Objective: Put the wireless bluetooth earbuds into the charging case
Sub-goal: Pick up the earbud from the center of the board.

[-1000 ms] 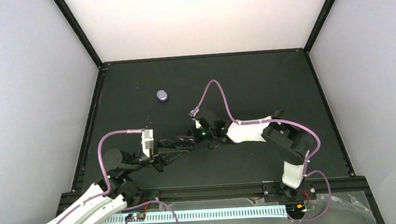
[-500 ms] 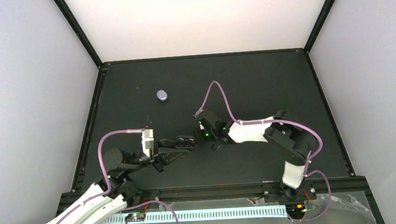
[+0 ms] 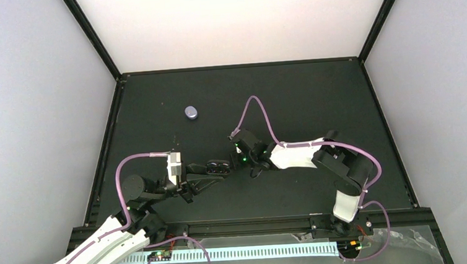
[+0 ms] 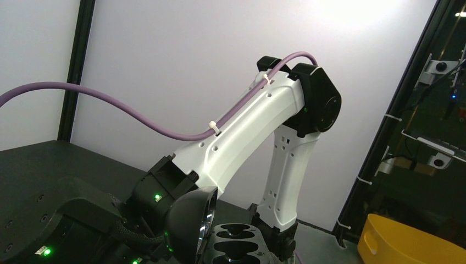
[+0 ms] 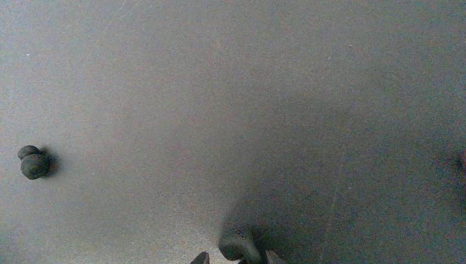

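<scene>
The charging case point(image 3: 218, 166) is open, its two dark wells facing up. My left gripper point(image 3: 208, 173) is shut on it from the left. In the left wrist view its tray point(image 4: 242, 245) lies at the bottom edge, with the domed lid point(image 4: 187, 228) standing up on the left and looking dark. My right gripper point(image 3: 253, 166) points down at the mat just right of the case. It is open around one small black earbud point(image 5: 238, 245), which sits between its fingertips point(image 5: 200, 257). The other earbud point(image 5: 34, 163) lies loose on the mat, far left in the right wrist view.
A small lavender oval piece point(image 3: 190, 112) lies alone on the black mat point(image 3: 315, 95) toward the back left. Black frame rails point(image 3: 105, 147) border the mat, with white walls around it. The right arm's white link point(image 4: 242, 132) rises close behind the case.
The right wrist has shifted a little toward the near right and its jaws have narrowed around the earbud. The left arm and the case have stayed still.
</scene>
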Tool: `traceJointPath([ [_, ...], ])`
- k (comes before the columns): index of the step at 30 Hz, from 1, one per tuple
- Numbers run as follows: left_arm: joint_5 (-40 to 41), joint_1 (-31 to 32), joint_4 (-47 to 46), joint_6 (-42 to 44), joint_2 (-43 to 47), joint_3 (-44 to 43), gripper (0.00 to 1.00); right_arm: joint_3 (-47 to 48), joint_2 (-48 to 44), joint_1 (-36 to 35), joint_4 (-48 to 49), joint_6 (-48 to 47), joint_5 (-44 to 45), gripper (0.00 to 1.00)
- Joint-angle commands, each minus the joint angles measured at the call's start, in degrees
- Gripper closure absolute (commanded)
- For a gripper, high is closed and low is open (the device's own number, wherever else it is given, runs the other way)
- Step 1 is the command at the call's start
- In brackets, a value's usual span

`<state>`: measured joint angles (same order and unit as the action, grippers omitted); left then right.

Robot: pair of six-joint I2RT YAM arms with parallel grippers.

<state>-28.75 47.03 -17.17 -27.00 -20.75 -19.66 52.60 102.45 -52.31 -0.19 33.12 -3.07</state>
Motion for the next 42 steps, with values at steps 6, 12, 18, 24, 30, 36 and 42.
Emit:
traceJointPath([
  [6,0.13,0.46,-0.91,0.26,-0.26,0.24,0.99,-1.48,-2.57,0.11,1.79,-1.25,0.13,0.79],
  [12,0.01,0.46,-1.42,0.08,-0.63,0.41,0.98,-1.62,-2.3,0.11,2.16,-1.31,-0.16,0.85],
  [18,0.04,0.44,-1.24,0.06,-0.43,0.41,0.98,-1.21,-1.57,0.11,2.29,-1.4,-0.79,0.89],
  [24,0.12,0.44,-1.15,-0.05,-0.28,0.59,0.98,-1.31,-1.38,0.15,2.47,-1.48,-0.91,0.95],
  [30,0.04,0.44,-1.3,0.04,-0.17,0.59,0.98,-4.06,-5.0,0.52,5.14,-1.31,-0.75,0.99],
  [36,-0.1,0.44,-1.37,0.15,0.09,0.51,0.98,-7.58,-15.56,3.04,2.41,-2.75,-0.04,0.99],
  [42,-1.01,0.45,-2.92,0.54,-0.35,0.42,0.99,-8.9,-36.48,3.78,-10.84,-12.3,1.45,0.99],
])
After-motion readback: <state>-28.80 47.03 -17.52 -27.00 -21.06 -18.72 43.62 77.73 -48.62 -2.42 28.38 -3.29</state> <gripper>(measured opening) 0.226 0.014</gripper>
